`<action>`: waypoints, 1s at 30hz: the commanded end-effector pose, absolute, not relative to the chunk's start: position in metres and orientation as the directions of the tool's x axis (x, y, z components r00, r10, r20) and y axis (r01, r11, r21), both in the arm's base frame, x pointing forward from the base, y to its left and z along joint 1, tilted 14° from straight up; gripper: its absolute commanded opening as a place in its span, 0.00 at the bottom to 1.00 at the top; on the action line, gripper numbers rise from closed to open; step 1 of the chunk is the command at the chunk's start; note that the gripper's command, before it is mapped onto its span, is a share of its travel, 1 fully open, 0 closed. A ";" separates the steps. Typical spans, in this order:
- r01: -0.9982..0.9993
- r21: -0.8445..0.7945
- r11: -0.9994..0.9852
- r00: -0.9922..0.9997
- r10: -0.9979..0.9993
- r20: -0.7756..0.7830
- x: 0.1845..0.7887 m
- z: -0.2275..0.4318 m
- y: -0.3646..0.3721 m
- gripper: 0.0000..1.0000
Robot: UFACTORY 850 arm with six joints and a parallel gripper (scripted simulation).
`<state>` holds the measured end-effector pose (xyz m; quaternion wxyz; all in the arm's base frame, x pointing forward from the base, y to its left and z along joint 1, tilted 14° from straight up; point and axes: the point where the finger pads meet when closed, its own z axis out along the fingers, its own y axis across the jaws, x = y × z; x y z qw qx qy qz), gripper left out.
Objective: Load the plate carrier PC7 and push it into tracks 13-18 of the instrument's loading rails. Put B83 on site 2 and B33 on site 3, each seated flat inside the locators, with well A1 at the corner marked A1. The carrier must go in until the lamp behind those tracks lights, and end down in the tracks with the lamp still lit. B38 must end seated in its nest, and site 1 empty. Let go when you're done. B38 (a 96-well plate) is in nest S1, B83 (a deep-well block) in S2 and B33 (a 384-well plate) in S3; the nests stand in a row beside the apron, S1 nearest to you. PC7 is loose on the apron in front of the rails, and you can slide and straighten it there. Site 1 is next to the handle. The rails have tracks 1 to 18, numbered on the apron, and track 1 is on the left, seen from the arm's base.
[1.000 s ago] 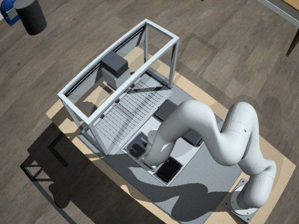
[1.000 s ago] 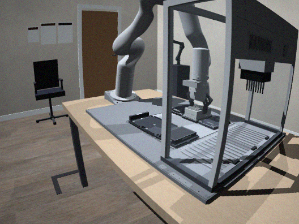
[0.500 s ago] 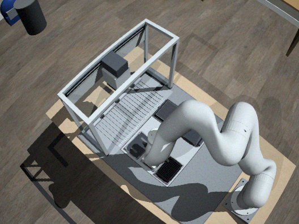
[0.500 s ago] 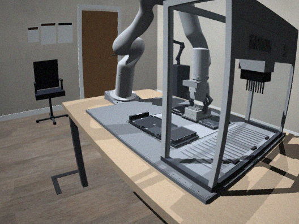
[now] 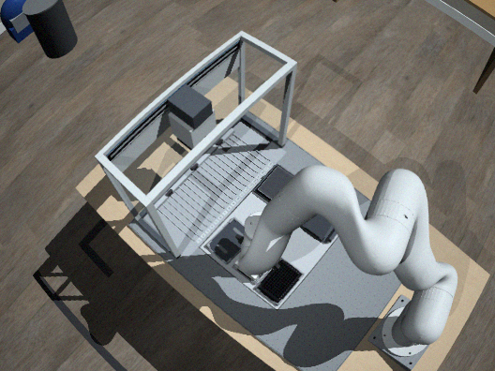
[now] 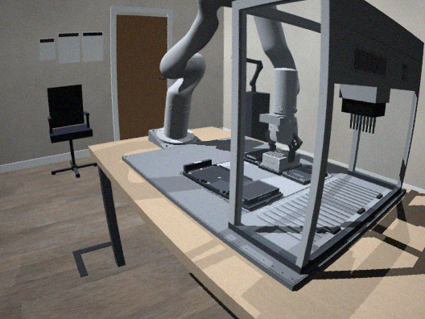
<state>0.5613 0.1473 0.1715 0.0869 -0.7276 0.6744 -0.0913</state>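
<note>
The gripper [image 6: 282, 147] is reaching straight down, and its fingers [image 6: 296, 146] are pinching the white block [image 6: 277, 159] from both sides. The block is sitting in the middle holder of the row, at about 2 o'clock from the long dark tray [image 6: 225, 181]. The tray is lying on the gray mat [image 6: 161, 163] at 9 o'clock from the rails [image 6: 322, 203].

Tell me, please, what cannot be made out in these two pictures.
Exterior view: the gripper is shut on the deep-well block, but no label on it can be read; a frame post crosses the carrier.
Top view: the arm covers the gripper and that block; the track numbers on the apron are too small to read.
</note>
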 end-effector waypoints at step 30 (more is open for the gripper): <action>-0.965 -0.252 -0.075 0.074 -0.997 0.015 0.559 0.186 0.148 0.00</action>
